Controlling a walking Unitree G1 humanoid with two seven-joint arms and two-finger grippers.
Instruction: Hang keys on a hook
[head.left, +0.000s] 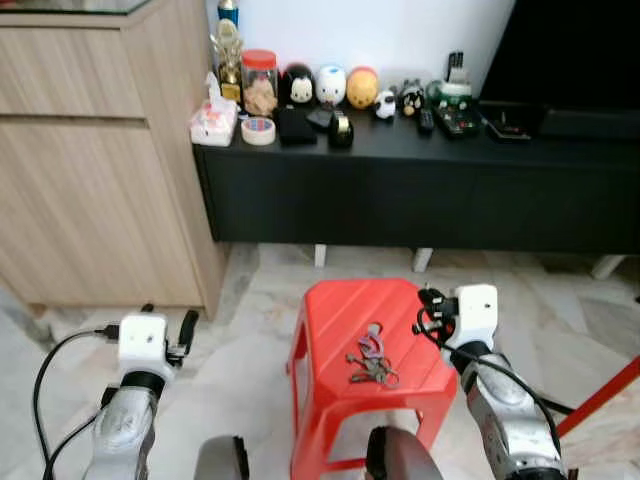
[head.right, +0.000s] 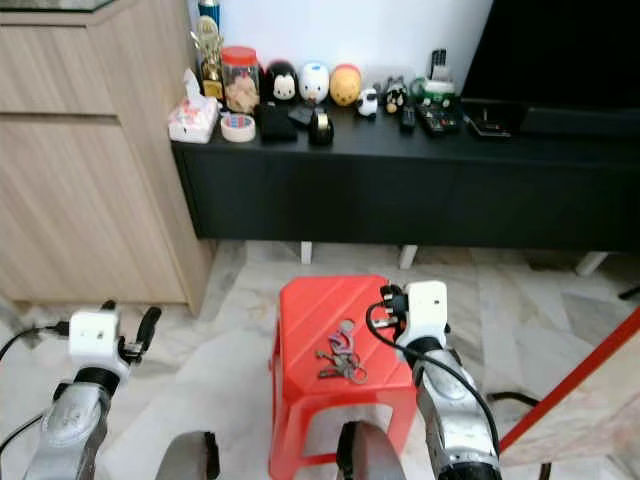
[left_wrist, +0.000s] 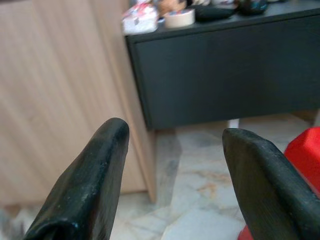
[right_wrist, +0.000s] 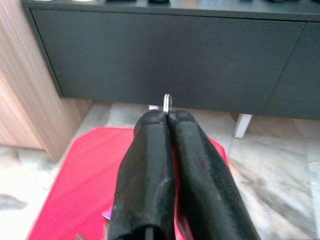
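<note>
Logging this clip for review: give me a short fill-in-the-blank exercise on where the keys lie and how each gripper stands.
1. The keys lie on top of the ____ plastic stool.
2. In its wrist view, the left gripper has its fingers ____.
3. The right gripper has its fingers pressed together, and a small ____ piece pokes out at their tips.
4. The roll of tape sits on the black ____.

Missing words: red; open; metal; cabinet
</note>
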